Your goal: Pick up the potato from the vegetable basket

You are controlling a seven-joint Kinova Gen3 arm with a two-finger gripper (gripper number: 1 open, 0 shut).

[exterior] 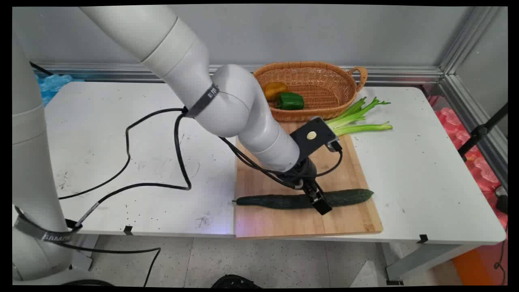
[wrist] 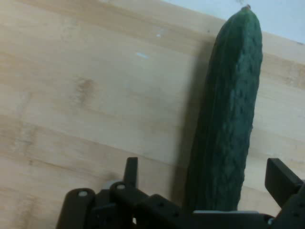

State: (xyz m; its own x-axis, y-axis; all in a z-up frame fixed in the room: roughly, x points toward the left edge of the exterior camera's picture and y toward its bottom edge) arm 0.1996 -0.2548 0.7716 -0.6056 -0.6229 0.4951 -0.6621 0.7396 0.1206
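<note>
The fingers (wrist: 136,171) stand spread apart, one on each side of a single dark green cucumber (exterior: 302,199), not pressed against it as far as the hand view shows; the gripper (exterior: 320,201) is down at the cucumber's right-of-middle part. The cucumber lies lengthwise left to right on one wooden cutting board (exterior: 304,221), towards its near half, its left tip about at the board's left edge. The hand view shows the gap beside the cucumber's skin, which the main view hides. Only the main view shows the rest: one wicker basket (exterior: 320,81) at the board's far edge holding one green pepper (exterior: 290,101) and one yellow pepper (exterior: 274,89), and a bunch of celery at its front right. The tabletop (exterior: 121,154) lies bare to the left, crossed by black cables (exterior: 154,162).
</note>
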